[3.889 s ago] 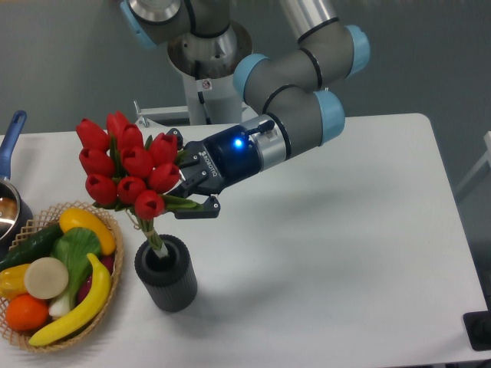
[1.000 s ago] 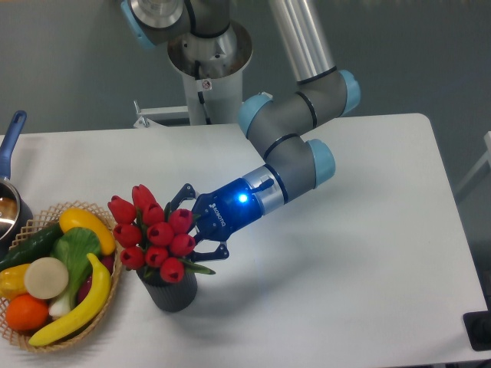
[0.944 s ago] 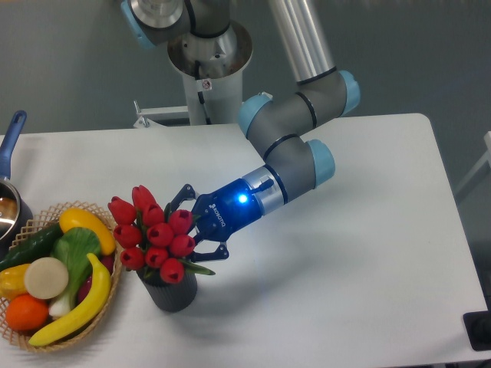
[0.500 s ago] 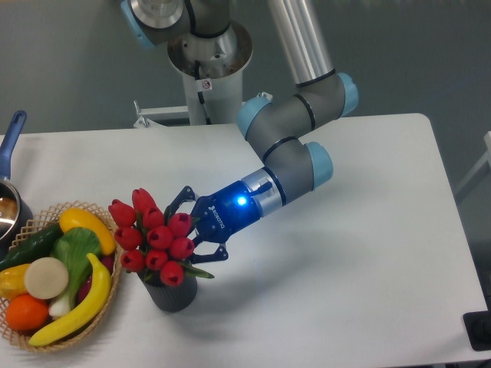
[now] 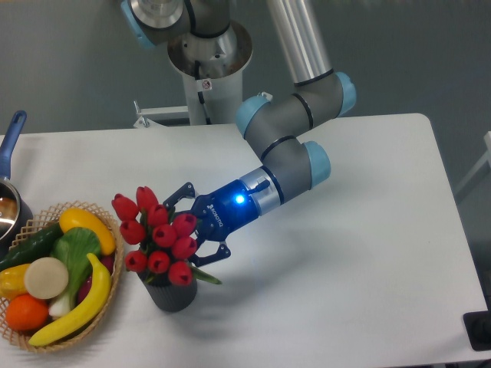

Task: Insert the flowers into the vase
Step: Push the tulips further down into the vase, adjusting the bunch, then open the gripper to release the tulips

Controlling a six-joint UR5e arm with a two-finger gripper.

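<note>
The flowers [image 5: 159, 239] sit low over the vase [image 5: 172, 292], just in front of the tool [image 5: 193, 232] and slightly below it. The red buds crowd right down onto the rim, so the stems look to be inside the vase already, though the buds hide the opening and the depth cannot be told. One green leaf pokes out under the tool, over the vase's near edge.

The tool's two fingers stand spread, one above and one below the side of the bunch. They lie close against the buds, and whether they touch the bunch cannot be told; they do not look to be pinching it.

By this view the main part of the task seems done: the bunch is in the vase and the grip appears let go. What is left, as a judgement, is for the tool to draw back away from the bunch without snagging a bud or the stray leaf, and for the bunch to stay upright alone. The bunch leans a little away from the tool, and it is wider than the vase, so a tip is the thing to watch.

Beyond the flowers, on the far side from the tool, a basket [image 5: 116, 284] of fruit rests on the desk [image 5: 345, 253], just beside the vase.
</note>
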